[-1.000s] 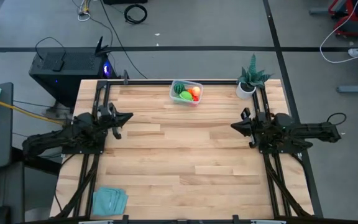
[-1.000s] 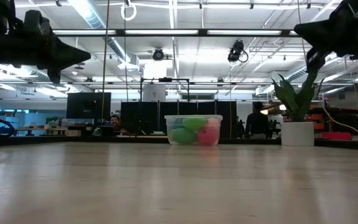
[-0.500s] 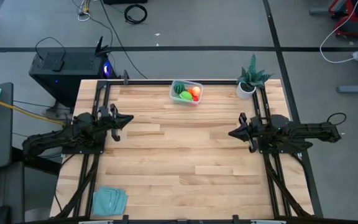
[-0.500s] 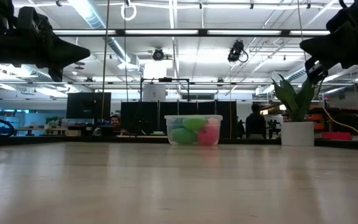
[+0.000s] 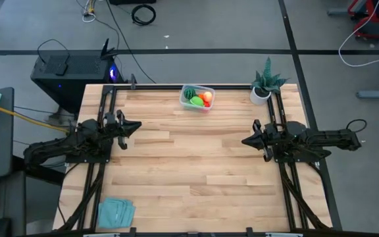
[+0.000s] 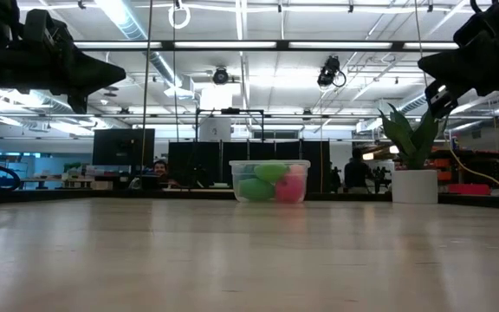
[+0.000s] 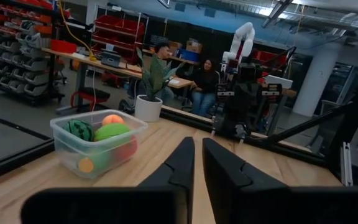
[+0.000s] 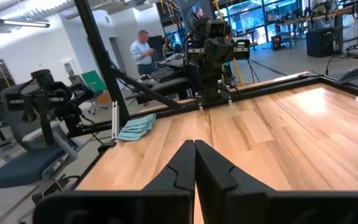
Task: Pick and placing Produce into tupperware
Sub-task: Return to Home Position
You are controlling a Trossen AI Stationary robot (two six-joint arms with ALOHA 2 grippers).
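The job looks all but finished. The clear box (image 5: 209, 88) stands at the far edge of the worktop (image 5: 189, 164), roughly midway along it, with the produce (image 5: 197, 98) heaped inside. From the left wrist view a striped green piece (image 7: 79, 129), a plain green one (image 7: 110, 132) and a peach-orange one (image 7: 112, 119) show above the rim, with something red and an orange end lower down behind the wall. No piece of produce shows outside the box in any view.

Both arms are drawn back to their own sides, well apart from the box and lifted off the wood. The left claw (image 5: 135, 125) points inward from the left edge; its fingers are drawn together with only a thin slit between them, and it holds nothing. The right claw (image 5: 244, 141) faces it from the right edge, fingers pressed together — also holding nothing.

By my reading the step in hand is holding the rest pose, not another pick. What is left calls for little: each arm stays at rest on its own side, keeping its height. The right arm should mind the potted plant (image 5: 262, 89) just beyond it at the far corner. The folded teal cloth (image 5: 116, 212) at the near left corner lies well clear of the left arm and needs no attention.
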